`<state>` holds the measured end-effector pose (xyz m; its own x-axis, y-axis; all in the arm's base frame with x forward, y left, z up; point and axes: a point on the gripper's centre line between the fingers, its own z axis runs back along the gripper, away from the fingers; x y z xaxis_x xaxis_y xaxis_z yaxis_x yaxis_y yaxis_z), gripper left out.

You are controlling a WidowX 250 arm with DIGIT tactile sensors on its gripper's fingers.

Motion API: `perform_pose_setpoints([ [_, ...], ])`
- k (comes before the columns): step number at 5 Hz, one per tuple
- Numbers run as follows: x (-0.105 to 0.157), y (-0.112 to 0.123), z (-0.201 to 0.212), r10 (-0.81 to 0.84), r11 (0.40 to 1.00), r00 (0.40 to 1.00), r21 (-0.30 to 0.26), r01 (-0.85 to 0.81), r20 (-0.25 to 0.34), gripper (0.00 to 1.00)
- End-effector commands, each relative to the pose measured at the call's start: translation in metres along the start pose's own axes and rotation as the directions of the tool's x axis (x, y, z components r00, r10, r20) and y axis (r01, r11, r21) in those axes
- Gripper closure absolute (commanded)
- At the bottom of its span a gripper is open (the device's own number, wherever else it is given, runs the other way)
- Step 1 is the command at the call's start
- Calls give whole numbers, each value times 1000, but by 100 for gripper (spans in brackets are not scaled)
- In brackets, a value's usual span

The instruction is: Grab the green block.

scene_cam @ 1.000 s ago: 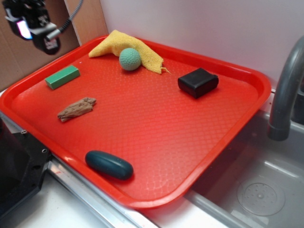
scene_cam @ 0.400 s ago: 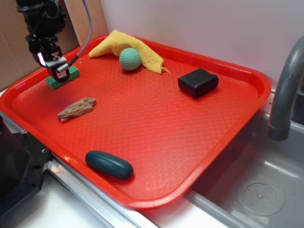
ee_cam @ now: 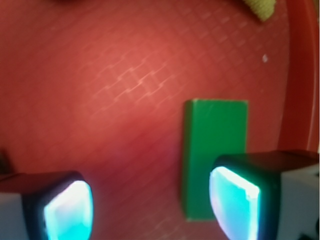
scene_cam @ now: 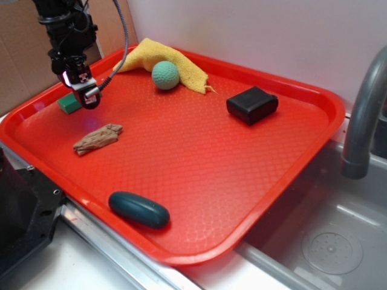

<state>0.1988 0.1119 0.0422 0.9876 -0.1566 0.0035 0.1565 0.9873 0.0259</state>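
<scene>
Red textured tray (scene_cam: 199, 175) sits on a worktop beside a steel sink (scene_cam: 326, 241), white wall behind, grey faucet (scene_cam: 363, 115) at the 3 o'clock edge of the exterior view.

Green block (scene_cam: 68, 104) lies flat on the tray near its 10 o'clock corner, close to the raised rim. Exterior view: only its near end shows, the rest is hidden behind the arm. Wrist view: the block (ee_cam: 215, 150) lies lengthwise, top to bottom, with the tray rim just beyond it at 3 o'clock.

Claw (scene_cam: 84, 96) is low over the block. Wrist view: claw (ee_cam: 150, 202) is spread wide, nothing between the two glowing cyan pads. One finger (ee_cam: 235, 197) overlaps the block's lower corner at 5 o'clock; the other (ee_cam: 67, 207) is over bare tray at 7 o'clock. The block is under one finger and not centred in the gap. Contact cannot be judged.

Outward from the block:
- Brown wood piece (scene_cam: 97, 139) just toward 5 o'clock of it, apart.
- Yellow cloth (scene_cam: 151, 57) at the tray's 12 o'clock edge, its corner visible in the wrist view (ee_cam: 260, 9).
- Mint-green dimpled ball (scene_cam: 165, 75) resting against the cloth.
- Black box (scene_cam: 252, 105) toward 2 o'clock, alone.
- Dark teal oval (scene_cam: 139, 209) near the 7 o'clock rim, well apart from the block.
</scene>
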Motion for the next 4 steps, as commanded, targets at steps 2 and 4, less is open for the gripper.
perform_pose_setpoints([
  [2, -1, 8, -31, -40, 999, 999, 25, 40, 9, 0],
  [4, 0, 5, -43, -57, 998, 998, 14, 57, -10, 0],
])
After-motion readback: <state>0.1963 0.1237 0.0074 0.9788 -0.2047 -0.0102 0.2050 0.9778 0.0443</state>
